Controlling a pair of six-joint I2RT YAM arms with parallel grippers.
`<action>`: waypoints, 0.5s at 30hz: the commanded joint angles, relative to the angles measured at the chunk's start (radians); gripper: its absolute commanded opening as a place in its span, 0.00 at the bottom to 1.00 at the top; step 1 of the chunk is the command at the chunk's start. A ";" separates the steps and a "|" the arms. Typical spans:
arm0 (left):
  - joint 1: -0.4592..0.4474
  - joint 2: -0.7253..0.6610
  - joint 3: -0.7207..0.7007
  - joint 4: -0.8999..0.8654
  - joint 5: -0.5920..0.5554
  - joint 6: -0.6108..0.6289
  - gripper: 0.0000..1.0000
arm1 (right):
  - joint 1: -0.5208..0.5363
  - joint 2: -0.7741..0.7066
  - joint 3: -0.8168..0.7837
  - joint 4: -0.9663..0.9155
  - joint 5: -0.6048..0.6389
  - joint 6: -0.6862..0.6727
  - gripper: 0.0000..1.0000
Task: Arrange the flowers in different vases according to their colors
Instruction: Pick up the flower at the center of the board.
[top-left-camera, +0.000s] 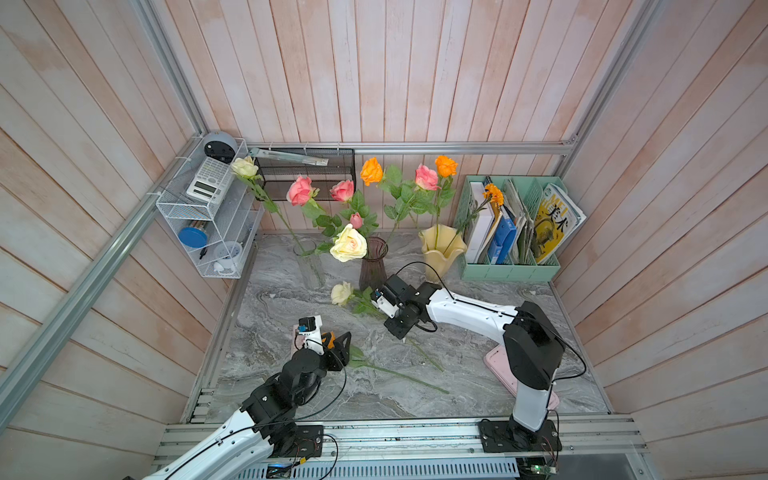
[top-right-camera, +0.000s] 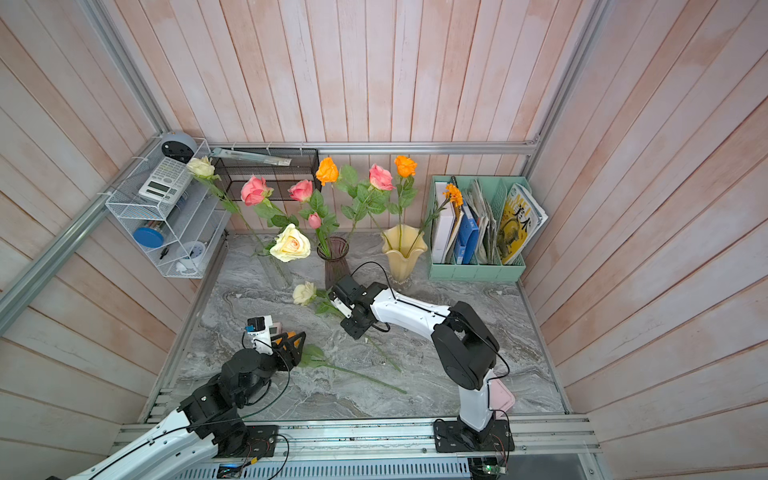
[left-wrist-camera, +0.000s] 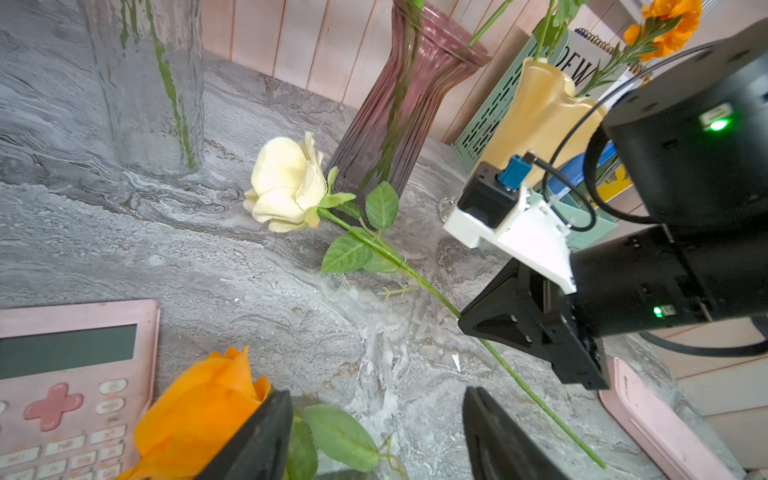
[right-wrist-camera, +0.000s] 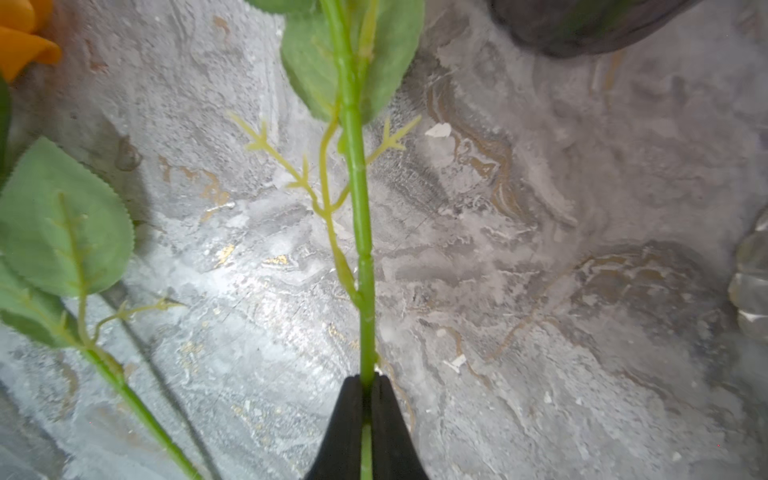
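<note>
A cream rose (top-left-camera: 342, 293) lies on the marble table in front of the purple vase (top-left-camera: 373, 264). My right gripper (right-wrist-camera: 365, 380) is shut on its green stem, well below the leaves. An orange rose (left-wrist-camera: 199, 419) also lies flat, its stem (top-left-camera: 399, 376) running right. My left gripper (left-wrist-camera: 378, 436) stands open over that rose's leaves, not touching the head. The clear glass vase (top-left-camera: 309, 266) holds cream roses. The yellow ruffled vase (top-left-camera: 441, 249) holds orange flowers. Pink roses rise from the purple vase.
A pink calculator (left-wrist-camera: 62, 374) lies beside the orange rose's head. A mint file holder (top-left-camera: 515, 232) stands at the back right. A white wire shelf (top-left-camera: 208, 216) hangs on the left wall, a black mesh basket (top-left-camera: 307, 174) on the back wall. A pink flat case (top-left-camera: 496, 359) lies by the right arm.
</note>
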 joint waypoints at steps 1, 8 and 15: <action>-0.003 -0.007 -0.018 0.060 0.074 -0.082 0.72 | 0.010 -0.058 -0.027 0.028 0.000 0.008 0.00; -0.003 0.015 -0.119 0.319 0.151 -0.318 0.75 | 0.054 -0.162 -0.044 0.077 -0.059 0.039 0.00; -0.007 0.083 -0.172 0.583 0.150 -0.496 0.79 | 0.106 -0.196 -0.047 0.113 -0.069 0.086 0.00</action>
